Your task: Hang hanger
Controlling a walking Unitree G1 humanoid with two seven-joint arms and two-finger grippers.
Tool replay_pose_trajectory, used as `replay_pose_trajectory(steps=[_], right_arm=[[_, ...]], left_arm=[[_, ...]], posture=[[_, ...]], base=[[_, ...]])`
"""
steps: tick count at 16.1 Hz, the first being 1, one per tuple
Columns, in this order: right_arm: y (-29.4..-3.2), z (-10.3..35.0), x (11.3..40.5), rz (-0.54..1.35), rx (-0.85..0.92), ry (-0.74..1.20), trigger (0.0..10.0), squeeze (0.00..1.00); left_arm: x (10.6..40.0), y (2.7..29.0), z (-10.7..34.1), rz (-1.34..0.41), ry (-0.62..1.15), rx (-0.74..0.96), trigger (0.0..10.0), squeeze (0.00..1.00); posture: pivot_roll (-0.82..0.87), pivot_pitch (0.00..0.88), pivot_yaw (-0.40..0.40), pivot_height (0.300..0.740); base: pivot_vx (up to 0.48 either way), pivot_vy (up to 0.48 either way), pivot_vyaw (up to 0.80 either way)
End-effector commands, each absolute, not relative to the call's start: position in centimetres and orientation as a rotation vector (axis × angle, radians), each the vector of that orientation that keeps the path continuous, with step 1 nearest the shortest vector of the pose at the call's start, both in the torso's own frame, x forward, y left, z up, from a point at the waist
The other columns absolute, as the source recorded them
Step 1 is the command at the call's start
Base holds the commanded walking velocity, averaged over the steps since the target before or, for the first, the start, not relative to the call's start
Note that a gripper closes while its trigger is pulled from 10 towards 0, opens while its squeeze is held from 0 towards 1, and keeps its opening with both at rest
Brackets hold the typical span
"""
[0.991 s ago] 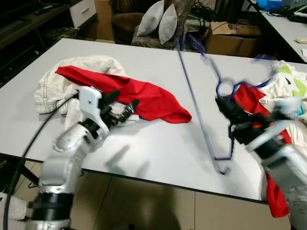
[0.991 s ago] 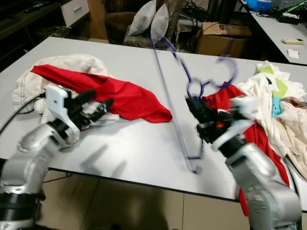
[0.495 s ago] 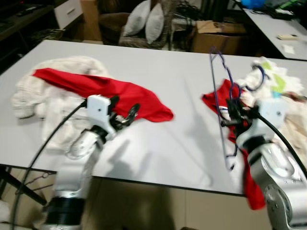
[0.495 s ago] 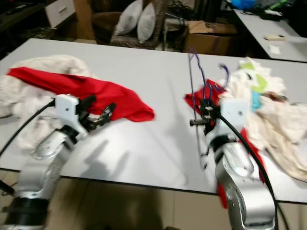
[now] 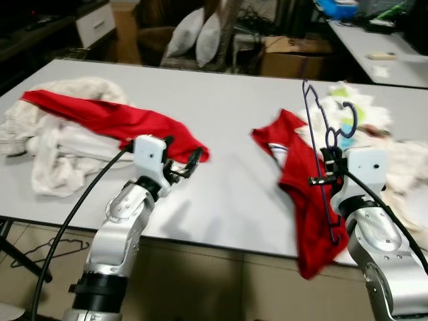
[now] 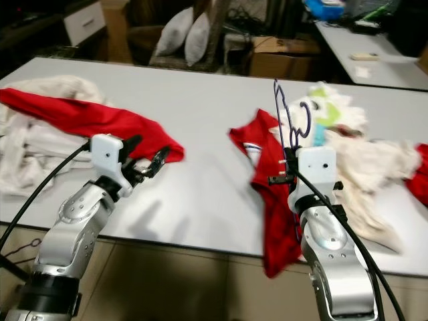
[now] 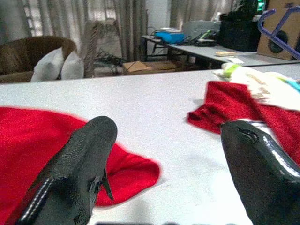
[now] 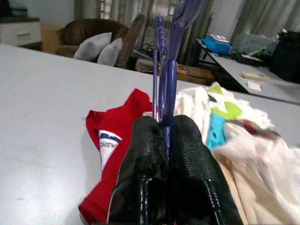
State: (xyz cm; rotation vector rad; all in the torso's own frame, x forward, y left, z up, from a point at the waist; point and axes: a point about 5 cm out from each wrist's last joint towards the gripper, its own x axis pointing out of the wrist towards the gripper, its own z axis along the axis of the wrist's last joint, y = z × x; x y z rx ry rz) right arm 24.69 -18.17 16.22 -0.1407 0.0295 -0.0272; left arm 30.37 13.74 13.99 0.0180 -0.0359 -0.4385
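Two grippers are over the white counter (image 5: pixel 227 120). Right gripper (image 8: pixel 165 133) has its fingers pinched tight on the purple hanger (image 5: pixel 319 144), held upright above the counter's near edge, beside a red shirt (image 5: pixel 297 187) that drapes over that edge. Left gripper (image 7: pixel 166 154) hovers near a red cloth (image 5: pixel 114 119), fingers spread wide, holding nothing.

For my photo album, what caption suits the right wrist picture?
Right gripper pinching a blue hanger upright above a red shirt on the white table.
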Motion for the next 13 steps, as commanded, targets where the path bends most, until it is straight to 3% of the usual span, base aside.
replay_pose_trajectory(steps=[1, 6, 13], right_arm=[[-17.8, 16.6, 24.6, -0.009, -0.082, 0.019, 10.0, 0.0], [-18.1, 16.6, 24.3, -0.022, -0.072, 0.012, 10.0, 0.0], [-18.8, 17.1, 24.6, 0.006, -0.121, 0.014, 10.0, 0.0]], left_arm=[[30.7, 14.4, 13.6, -0.417, 0.001, 0.024, 10.0, 0.0], [30.9, 14.2, 13.7, -0.426, -0.006, 0.008, 10.0, 0.0], [30.9, 13.9, 13.3, -0.384, -0.009, 0.005, 10.0, 0.0]], posture=[[-0.05, 0.0, 0.03, 0.74], [-0.05, 0.0, 0.034, 0.74], [-0.05, 0.0, 0.01, 0.74]], base=[[0.0, 0.48, -0.8], [0.0, 0.48, -0.79], [0.0, -0.343, -0.79]])
